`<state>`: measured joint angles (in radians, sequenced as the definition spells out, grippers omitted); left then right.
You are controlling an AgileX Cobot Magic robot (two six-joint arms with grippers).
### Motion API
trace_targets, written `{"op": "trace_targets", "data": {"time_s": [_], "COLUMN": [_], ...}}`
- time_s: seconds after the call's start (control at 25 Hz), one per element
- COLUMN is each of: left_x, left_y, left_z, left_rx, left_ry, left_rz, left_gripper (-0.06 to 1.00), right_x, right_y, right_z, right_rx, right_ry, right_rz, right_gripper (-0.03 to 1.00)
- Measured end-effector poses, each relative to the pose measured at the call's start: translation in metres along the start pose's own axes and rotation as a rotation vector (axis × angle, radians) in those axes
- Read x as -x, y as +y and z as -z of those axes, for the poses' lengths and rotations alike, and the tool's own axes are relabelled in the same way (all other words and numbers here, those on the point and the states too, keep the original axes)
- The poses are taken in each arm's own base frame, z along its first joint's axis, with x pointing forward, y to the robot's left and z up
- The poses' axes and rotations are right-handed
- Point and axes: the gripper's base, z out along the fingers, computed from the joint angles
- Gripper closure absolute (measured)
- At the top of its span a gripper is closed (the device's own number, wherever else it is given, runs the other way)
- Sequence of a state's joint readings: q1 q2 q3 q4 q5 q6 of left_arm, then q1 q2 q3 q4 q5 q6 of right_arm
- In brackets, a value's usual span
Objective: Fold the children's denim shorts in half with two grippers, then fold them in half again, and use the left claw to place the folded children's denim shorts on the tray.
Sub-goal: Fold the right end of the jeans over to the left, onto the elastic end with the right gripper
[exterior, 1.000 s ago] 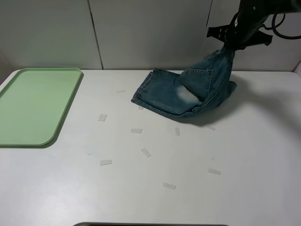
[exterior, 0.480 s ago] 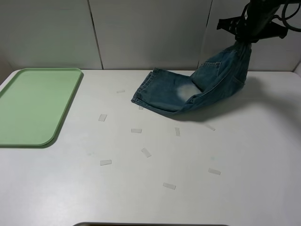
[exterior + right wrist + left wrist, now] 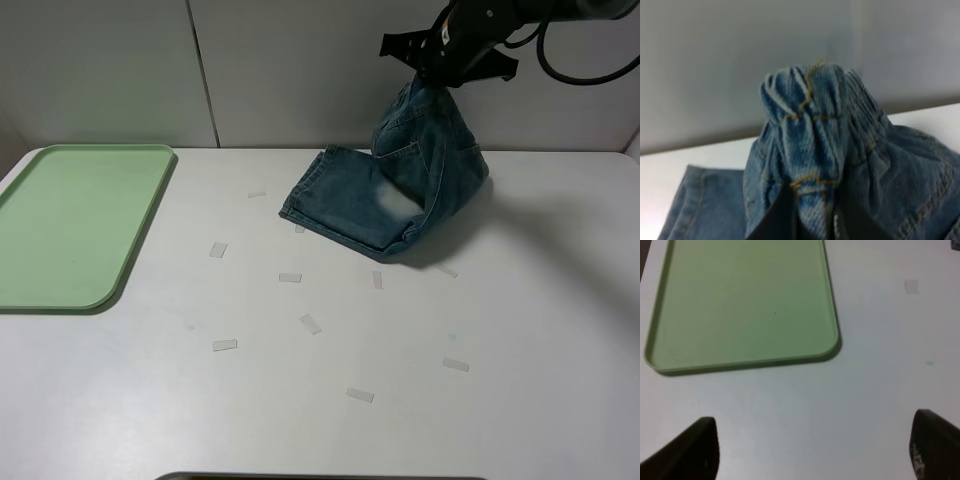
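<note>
Denim shorts (image 3: 385,195): upper centre-right of the high view. One leg lies flat on the table (image 3: 520,320), and the waistband end is held up and bunched above it.
Right claw (image 3: 447,62): clenched on the gathered waistband, top right of the frame, raised, probably so the cloth can swing over the flat leg for the fold.
Left claw (image 3: 817,450): released, prongs wide with nothing between them, over bare table — seemingly idle until it is needed.
Tray (image 3: 80,220): far left, nothing on it, well apart from the denim — the drop-off spot.

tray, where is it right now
In the high view the tray lies flat at the far left of the table, well apart from the shorts near the back middle.
</note>
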<state>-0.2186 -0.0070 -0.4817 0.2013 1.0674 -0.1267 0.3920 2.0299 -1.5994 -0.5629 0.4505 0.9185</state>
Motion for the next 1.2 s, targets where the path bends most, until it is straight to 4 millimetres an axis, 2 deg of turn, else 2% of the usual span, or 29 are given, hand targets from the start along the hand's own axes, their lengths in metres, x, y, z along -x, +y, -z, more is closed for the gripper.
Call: {"op": "trace_targets", "data": {"time_s": [0.16, 0.48, 0.68, 1.2], "left_x": [0.000, 0.000, 0.000, 0.000], "left_y": [0.000, 0.002, 0.002, 0.002], "left_z": [0.000, 0.000, 0.000, 0.000], "left_rx": [0.003, 0.020, 0.020, 0.020], "left_ry": [0.000, -0.003, -0.003, -0.002], "left_rz": [-0.002, -0.011, -0.011, -0.022], "left_gripper": [0.18, 0.18, 0.18, 0.18], "right_x": [-0.017, -0.048, -0.063, -0.098], "right_y": [0.012, 0.042, 0.052, 0.087], "right_z": [-0.013, -0.026, -0.034, -0.040], "right_rx": [0.020, 0.079, 0.107, 0.228], "right_ry": [0.046, 0.109, 0.141, 0.212], "right_rz": [-0.001, 0.005, 0.015, 0.065], "right_gripper": [0.93, 0.93, 0.93, 0.93]}}
